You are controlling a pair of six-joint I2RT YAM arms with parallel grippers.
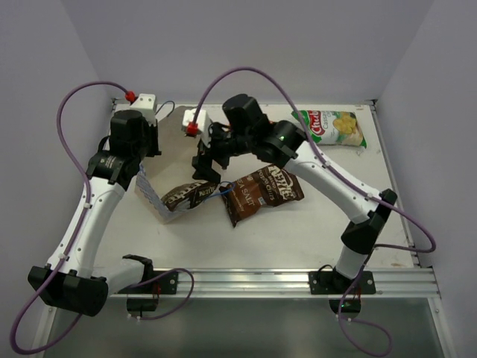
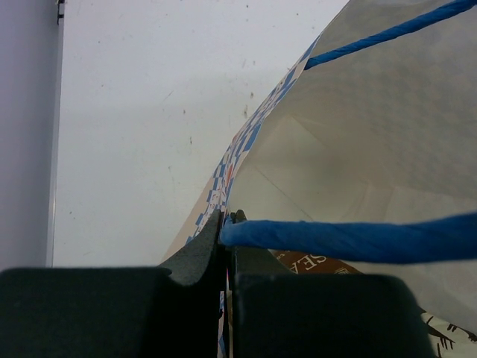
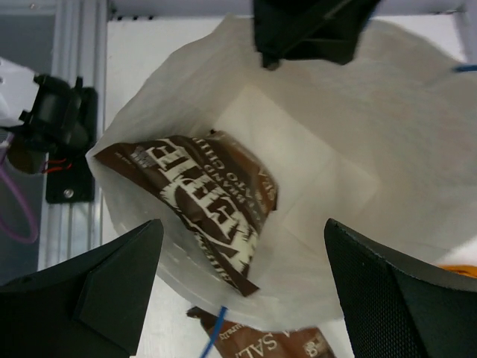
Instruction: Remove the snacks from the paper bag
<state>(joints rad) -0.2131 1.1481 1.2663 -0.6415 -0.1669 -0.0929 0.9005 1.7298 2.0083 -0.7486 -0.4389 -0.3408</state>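
The paper bag (image 1: 151,192) lies open on the table, its cream inside facing my right wrist camera (image 3: 320,142). My left gripper (image 1: 147,151) is shut on the bag's checked rim (image 2: 223,186), beside a blue string handle (image 2: 358,240). My right gripper (image 1: 208,161) is open and empty above the bag's mouth (image 3: 244,224). One dark brown packet (image 1: 188,195) sits in the bag (image 3: 212,198). The second dark brown packet (image 1: 262,191) lies on the table right of the bag. The green-and-white chip bag (image 1: 332,125) lies at the back right. A sliver of orange (image 3: 456,268) shows at the right edge.
The table's front aluminium rail (image 1: 283,280) runs along the near edge. Grey walls close in the back and both sides. My left gripper's body (image 3: 313,26) hangs over the bag's far rim in the right wrist view.
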